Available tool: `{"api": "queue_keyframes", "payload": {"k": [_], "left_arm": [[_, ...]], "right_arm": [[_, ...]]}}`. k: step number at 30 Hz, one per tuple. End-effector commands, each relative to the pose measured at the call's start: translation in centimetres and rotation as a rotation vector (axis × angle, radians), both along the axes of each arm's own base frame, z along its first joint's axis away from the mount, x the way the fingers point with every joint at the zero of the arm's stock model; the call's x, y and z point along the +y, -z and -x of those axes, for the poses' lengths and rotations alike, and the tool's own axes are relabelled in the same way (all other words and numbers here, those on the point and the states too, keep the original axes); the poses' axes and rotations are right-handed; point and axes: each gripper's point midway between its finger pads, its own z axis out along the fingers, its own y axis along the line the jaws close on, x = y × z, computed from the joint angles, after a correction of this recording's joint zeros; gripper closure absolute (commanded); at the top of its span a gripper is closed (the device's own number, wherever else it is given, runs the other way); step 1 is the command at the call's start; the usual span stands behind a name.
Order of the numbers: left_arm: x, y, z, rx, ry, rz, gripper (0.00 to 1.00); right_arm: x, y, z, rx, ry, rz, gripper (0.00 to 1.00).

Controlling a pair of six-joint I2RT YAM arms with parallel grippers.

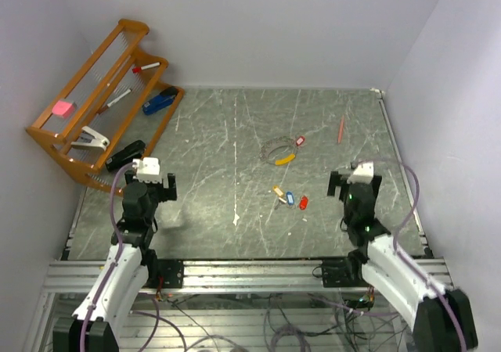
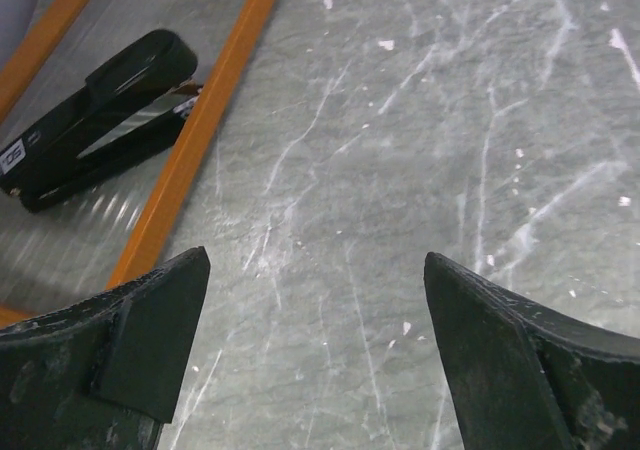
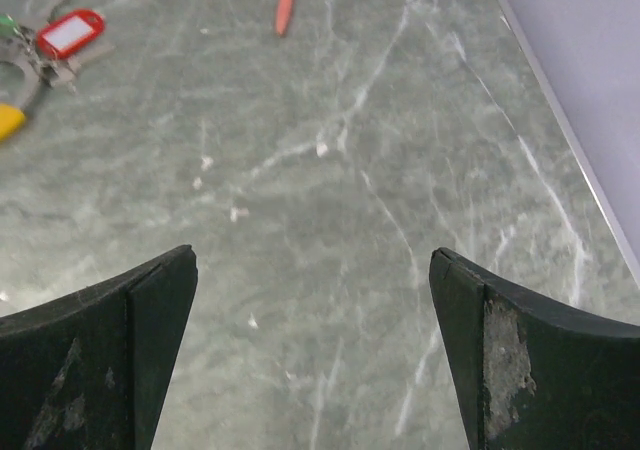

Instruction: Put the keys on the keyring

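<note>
Top external: the keys (image 1: 290, 199) lay loose on the table (image 1: 203, 133) between the arms, the keyring (image 1: 278, 150) just beyond them. Left wrist: the left gripper (image 2: 315, 310) gaped, empty. Right wrist: the right gripper (image 3: 312, 310) gaped too, with the keyring at the upper left.

- You see a grey-green stone-patterned table (image 1: 219, 133) veined white.
- Your small plastic-tagged keys (image 1: 289, 199) show orange, blue, red.
- The thin silvery wire keyring (image 1: 284, 159) carries yellow and red pieces.
</note>
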Motion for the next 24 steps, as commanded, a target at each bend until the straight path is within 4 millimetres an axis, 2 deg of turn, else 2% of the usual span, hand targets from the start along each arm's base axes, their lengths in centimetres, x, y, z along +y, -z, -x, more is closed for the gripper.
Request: {"api": "queue_keyframes", "payload": {"k": [1, 4, 9, 10, 12, 13, 15, 16, 17, 18, 19, 20, 22, 24], "left_arm": [[-2.0, -2.2, -0.9, -0.028, 0.134, -0.013, 0.0], [-3.6, -2.0, -1.3, 0.023, 0.237, -0.029, 0.0], [-5.8, -2.9, -1.0, 0.07, 0.433, -0.102, 0.05], [-6.5, -3.6, -0.9, 0.049, 0.495, -0.136, 0.01], [-7.4, -5.1, -0.6, -0.008, 0.584, -0.199, 0.01], [-7.7, -5.7, -0.5, -0.043, 0.622, -0.234, 0.01], [-8.3, -7.0, -0.4, -0.103, 0.674, -0.281, 0.01], [-8.6, -7.6, -0.4, -0.126, 0.683, -0.279, 0.01], [-8.7, -8.2, -0.5, -0.137, 0.686, -0.267, 0.01], [-9.1, -9.2, -0.7, -0.148, 0.695, -0.248, 0.01], [-9.4, -9.4, -0.5, -0.132, 0.715, -0.236, 0.01], [-9.7, -10.4, -0.6, -0.12, 0.742, -0.238, 0.01], [-10.1, -11.3, -0.8, -0.074, 0.782, -0.228, 0.01], [-10.5, -11.5, -0.8, -0.017, 0.817, -0.211, 0.01]], "right_arm": [[1.5, -4.5, -3.5, 0.051, 0.014, -0.068, 0.0], [4.4, -5.6, -5.4, 0.137, -0.135, -0.055, 0.0], [6.4, -9.1, -6.6, -0.045, -0.251, -0.045, 0.0], [6.3, -9.3, -6.6, -0.048, -0.24, -0.064, 0.0], [6.6, -8.9, -7.4, -0.019, -0.21, -0.14, 0.0], [7.5, -8.1, -8.0, 0.025, -0.231, -0.181, 0.0], [10.9, -6.1, -8.9, 0.184, -0.386, -0.219, 0.0], [12.7, -6.1, -9.7, 0.257, -0.447, -0.243, 0.0], [13.6, -5.3, -10.2, 0.338, -0.451, -0.278, 0.0], [14.1, -3.6, -10.7, 0.439, -0.432, -0.307, 0.0], [14.7, -3.1, -11.1, 0.484, -0.433, -0.324, 0.01], [15.3, -2.6, -11.1, 0.509, -0.446, -0.342, 0.01], [16.4, -3.4, -11.6, 0.475, -0.479, -0.395, 0.01], [16.9, -5.0, -13.0, 0.429, -0.472, -0.434, 0.03]]}}
